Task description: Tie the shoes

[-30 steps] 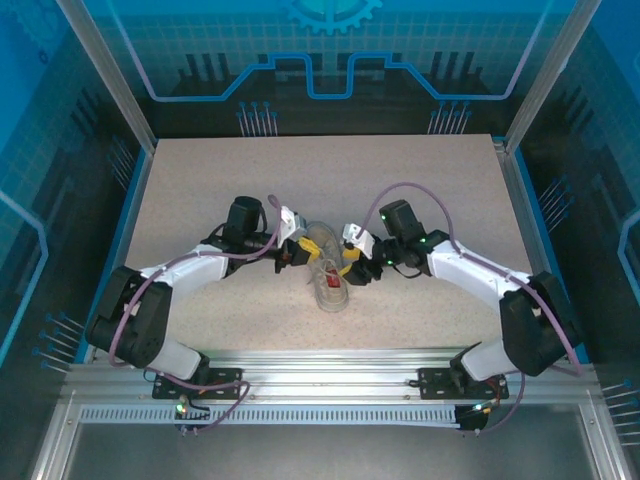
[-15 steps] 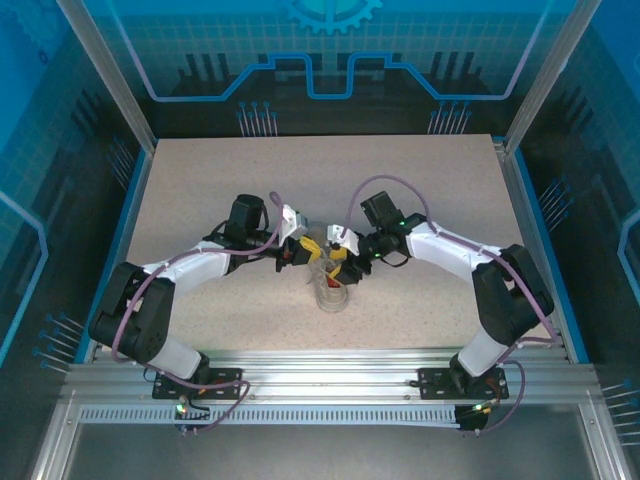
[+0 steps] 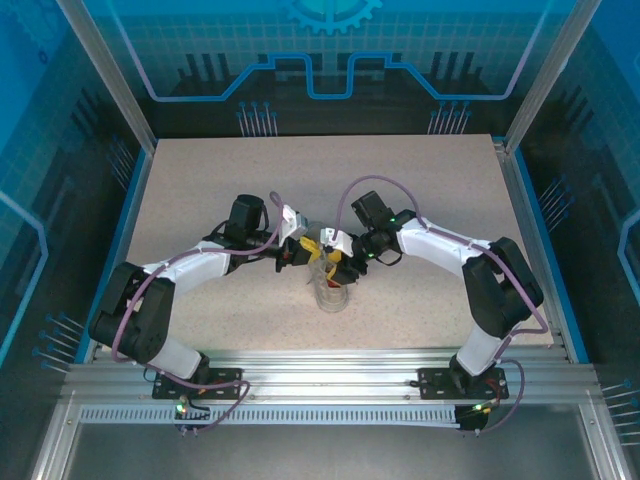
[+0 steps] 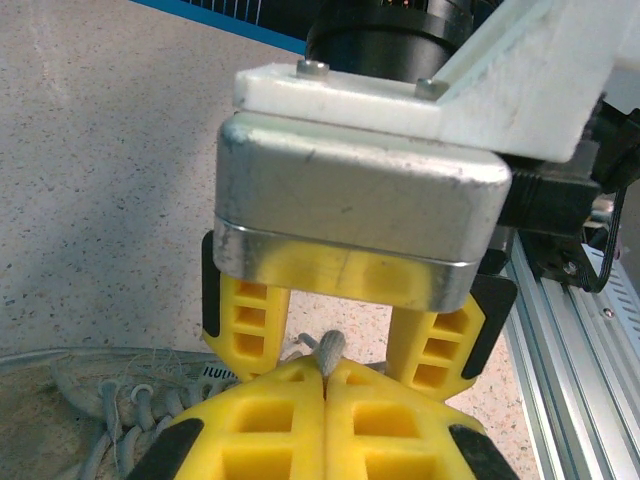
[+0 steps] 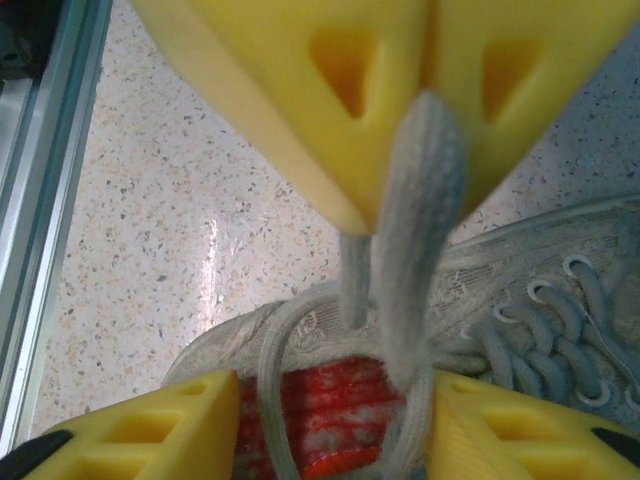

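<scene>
The shoe [image 3: 331, 291], a small whitish-grey sneaker, lies mid-table with its red inside [image 5: 335, 420] showing. My left gripper [image 3: 307, 251] hovers at the shoe's far end. It is shut [image 4: 326, 370] on a loop of grey lace [image 4: 331, 350], which hangs down from its yellow fingers [image 5: 330, 90] to the shoe. My right gripper [image 3: 336, 264] faces it from the right, nearly touching. Its jaws are open [image 5: 325, 390] and straddle the shoe's opening. Both strands of the held lace [image 5: 415, 230] run between its fingers [image 4: 247, 330], the right strand against the right pad.
The speckled table [image 3: 420, 190] stretches around the shoe. An aluminium rail [image 3: 330, 365] runs along the near edge, also seen as the rail [image 5: 40, 200] left of the right gripper. Blue walls close off the back and sides.
The right arm has swung left, bringing its gripper over the shoe and up to the left gripper, with its jaws slightly narrower. The left arm and the shoe have stayed put.
</scene>
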You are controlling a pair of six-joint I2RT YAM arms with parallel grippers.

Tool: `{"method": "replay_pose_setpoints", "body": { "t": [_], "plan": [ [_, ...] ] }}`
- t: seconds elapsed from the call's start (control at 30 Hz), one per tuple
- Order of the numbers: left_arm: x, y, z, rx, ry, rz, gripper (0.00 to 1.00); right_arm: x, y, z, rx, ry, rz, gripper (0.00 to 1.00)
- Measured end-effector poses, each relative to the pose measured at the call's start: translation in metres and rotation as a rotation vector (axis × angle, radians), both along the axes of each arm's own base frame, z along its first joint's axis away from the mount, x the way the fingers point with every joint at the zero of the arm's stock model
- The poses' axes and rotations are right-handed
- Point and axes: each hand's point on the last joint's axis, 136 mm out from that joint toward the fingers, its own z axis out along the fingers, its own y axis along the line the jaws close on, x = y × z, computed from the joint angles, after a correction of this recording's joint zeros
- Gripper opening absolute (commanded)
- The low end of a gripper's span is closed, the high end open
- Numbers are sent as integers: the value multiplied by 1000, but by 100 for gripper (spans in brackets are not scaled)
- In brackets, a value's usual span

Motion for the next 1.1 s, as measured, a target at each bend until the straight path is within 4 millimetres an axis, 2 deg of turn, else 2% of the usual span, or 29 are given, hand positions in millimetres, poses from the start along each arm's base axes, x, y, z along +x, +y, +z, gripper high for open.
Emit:
{"method": "replay_pose_setpoints", "body": {
  "t": [0.37,0.5,0.87,1.1],
  "plan": [
    [0,0,0,0,1,0,0,4,-4,-5,-36,-5,-26,10],
    [0,0,0,1,3,0,0,6,-6,-7,-52,-4,-49,2],
    [-1,0,1,1,2,0,0,26,-12,-11,-101,-41,-163,0],
    [-12,-3,6,24,-24,-1,0,41,-18,-15,-135,-65,-266,0]
  ]
}}
